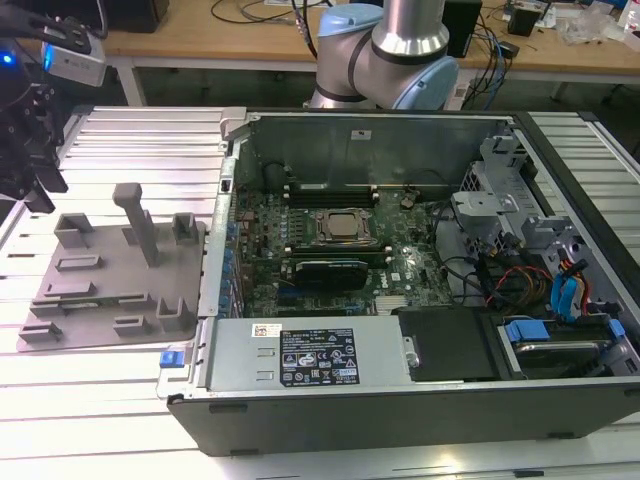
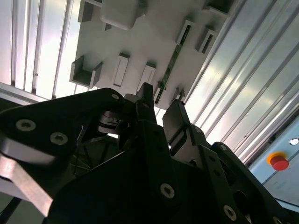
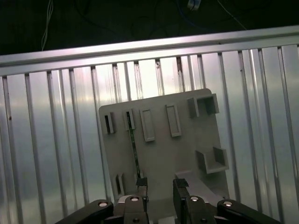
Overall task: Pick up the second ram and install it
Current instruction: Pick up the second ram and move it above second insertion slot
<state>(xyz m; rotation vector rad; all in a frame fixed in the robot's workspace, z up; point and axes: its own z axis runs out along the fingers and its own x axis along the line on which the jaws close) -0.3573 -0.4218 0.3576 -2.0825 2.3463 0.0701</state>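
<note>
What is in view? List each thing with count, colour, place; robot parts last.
thin green circuit-board ram stick: one, green, slotted in the tray, near the gripper
grey plastic fixture tray: one, grey, exterior view's left of the case
open metal computer case: one, black and silver, on the table
large green motherboard: one, green, inside the case
square silver processor: one, silver, on the motherboard
ribbed metal table: one, silver, under everything
robot arm: one, silver and pale blue, behind the case
gripper: one, black, open, over the tray
</note>
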